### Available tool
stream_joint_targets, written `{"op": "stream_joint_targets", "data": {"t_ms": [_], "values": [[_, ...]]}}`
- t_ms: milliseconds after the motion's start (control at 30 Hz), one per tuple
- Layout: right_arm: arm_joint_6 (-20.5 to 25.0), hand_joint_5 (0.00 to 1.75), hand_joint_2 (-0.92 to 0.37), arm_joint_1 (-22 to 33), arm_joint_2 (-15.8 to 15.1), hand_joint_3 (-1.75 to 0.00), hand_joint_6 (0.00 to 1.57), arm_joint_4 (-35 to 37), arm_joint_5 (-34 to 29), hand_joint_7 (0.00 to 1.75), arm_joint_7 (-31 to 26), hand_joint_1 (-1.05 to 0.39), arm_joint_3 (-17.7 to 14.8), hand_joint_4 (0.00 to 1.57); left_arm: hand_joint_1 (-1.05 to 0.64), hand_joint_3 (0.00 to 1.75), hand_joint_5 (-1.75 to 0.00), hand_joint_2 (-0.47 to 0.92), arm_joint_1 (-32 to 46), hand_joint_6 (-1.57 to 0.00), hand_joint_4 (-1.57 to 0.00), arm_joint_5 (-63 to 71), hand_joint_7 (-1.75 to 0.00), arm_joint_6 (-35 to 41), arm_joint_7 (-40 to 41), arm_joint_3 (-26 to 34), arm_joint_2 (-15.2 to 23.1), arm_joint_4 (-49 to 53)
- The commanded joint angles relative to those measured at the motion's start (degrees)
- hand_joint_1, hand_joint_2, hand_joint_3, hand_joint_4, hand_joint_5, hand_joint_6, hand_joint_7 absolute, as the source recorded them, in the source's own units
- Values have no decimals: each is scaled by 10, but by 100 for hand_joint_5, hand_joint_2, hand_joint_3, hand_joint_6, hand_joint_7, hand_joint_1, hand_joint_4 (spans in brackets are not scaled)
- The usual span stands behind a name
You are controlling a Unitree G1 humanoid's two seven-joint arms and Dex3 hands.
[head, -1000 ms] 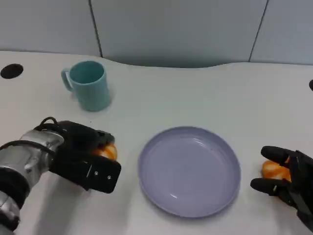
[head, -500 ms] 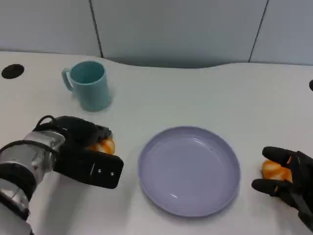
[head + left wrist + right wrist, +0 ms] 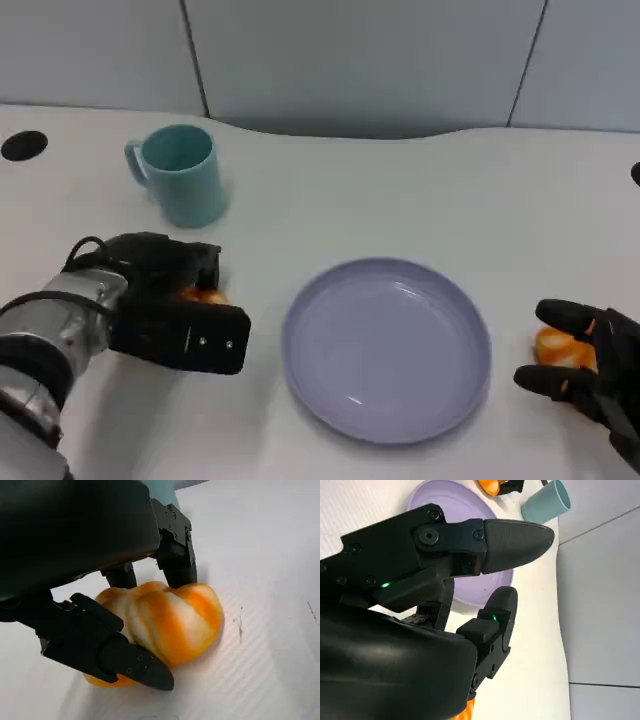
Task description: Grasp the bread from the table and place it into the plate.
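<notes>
Left hand [image 3: 170, 310] low, fingers around bread [image 3: 165, 620]

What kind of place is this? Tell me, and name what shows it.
Probably a robot test bench in a lab or office, not a kitchen: a plain white table with a cable hole, grey wall panels behind, and only staged props, a teal mug and lavender plate.

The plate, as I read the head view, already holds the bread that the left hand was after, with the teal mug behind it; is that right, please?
Not quite: the plate holds nothing. The head view shows the bread on the table under the left hand, whose fingers close round it. The teal mug does stand behind.
</notes>
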Motion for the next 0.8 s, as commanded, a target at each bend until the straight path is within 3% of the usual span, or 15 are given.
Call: {"op": "stream_joint_targets", "data": {"t_ms": [33,367,533,633,800], "values": [[-4,100,-92,1,-4,-45,46,-10,2,72,-1,-36,-6,47,-17,26,-175,92,17,-48,-64,-28,-175,-15,15,22,1,3],[-2,101,-92,-3,-1,-45,47,-7,2,74,-4,-36,-5,47,-15,33,-175,92,34,-49,-61,-76,-175,-63,34,65,11,-3],[-3,101,-92,-5,-1,-45,46,-4,2,74,-2,-35,-5,47,-12,28,-175,89,48,-49,-58,-143,-175,-96,-4,126,25,-31],[-4,102,-92,-8,-3,-45,46,0,0,74,-1,-36,-5,47,-11,22,-175,83,57,-51,-68,-174,-175,-122,-22,154,38,-56],[-2,102,-92,-10,-2,-44,46,1,1,74,-2,-36,-6,47,-11,19,-175,84,61,-47,-66,-195,-175,-170,-58,170,61,-116]]}}
